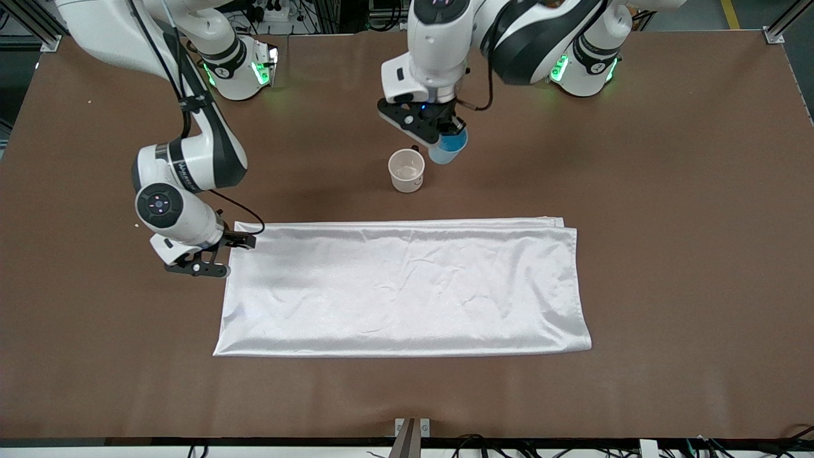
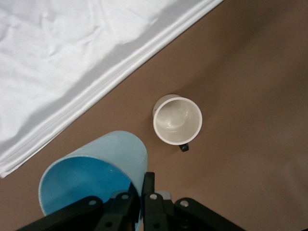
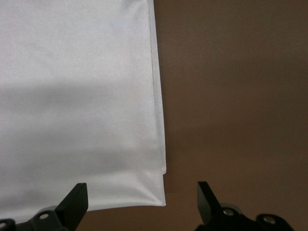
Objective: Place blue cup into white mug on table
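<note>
Much of the cup (image 1: 449, 150) was hidden in the front view by the left gripper (image 1: 445, 132) and its wrist; only the lower wall and part of the rim showed. In the left wrist view the cup (image 2: 96, 175) was cut off at the frame edge, w/ the fingers (image 2: 149, 192) pinched on its rim, one inside and one outside. The mug handle was barely seen from the front; in the left wrist view it showed as a small black stub. Marks on the mug's side couldn't be made out.

Counted: 1 cup, 1 mug (image 1: 406, 170), 1 cloth (image 1: 407, 289), 2 arms.

Containers: the mug (image 2: 177, 120) stood upright on the table (image 1: 668, 222), open end up, w/ nothing seen inside apart from a faint sheen at the bottom. The cup was held tilted in the air, bright blue inside, nothing in it. It was over the table just beside the mug, toward the left arm's end, not over the mug's mouth.

The cloth (image 3: 77, 106) lay flat on the table (image 3: 231, 96), nearer the front camera than the mug and apart from it.

The right gripper (image 1: 210, 254) was at the cloth's corner toward the right arm's end, fingers (image 3: 77, 199) spread apart, w/ nothing between them; it straddled the cloth edge in the right wrist view. That arm was moving.
</note>
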Robot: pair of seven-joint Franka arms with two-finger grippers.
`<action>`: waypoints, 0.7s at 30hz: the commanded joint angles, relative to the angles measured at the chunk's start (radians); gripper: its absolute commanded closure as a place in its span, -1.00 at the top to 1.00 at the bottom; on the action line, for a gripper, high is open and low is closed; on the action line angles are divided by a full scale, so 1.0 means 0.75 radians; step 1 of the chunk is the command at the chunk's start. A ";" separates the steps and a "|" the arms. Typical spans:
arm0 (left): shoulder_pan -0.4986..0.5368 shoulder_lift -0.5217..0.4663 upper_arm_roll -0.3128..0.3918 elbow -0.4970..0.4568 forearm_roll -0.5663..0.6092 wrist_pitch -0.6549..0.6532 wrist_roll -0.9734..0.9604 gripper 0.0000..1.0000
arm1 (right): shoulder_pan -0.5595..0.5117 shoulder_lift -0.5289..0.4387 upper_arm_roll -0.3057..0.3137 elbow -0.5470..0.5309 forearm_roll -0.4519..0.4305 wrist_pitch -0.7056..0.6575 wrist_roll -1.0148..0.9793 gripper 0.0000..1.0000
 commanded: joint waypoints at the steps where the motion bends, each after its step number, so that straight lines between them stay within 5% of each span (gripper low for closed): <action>1: -0.032 0.110 -0.019 0.030 0.069 0.067 -0.005 -1.00 | 0.000 -0.106 0.024 -0.139 -0.001 0.019 -0.015 1.00; 10: -0.042 0.263 -0.098 0.030 0.248 0.194 -0.035 -1.00 | -0.101 -0.239 0.024 -0.401 -0.001 0.254 -0.154 1.00; 21: -0.097 0.415 -0.151 0.028 0.475 0.269 -0.182 -1.00 | -0.180 -0.311 0.020 -0.503 -0.003 0.272 -0.273 1.00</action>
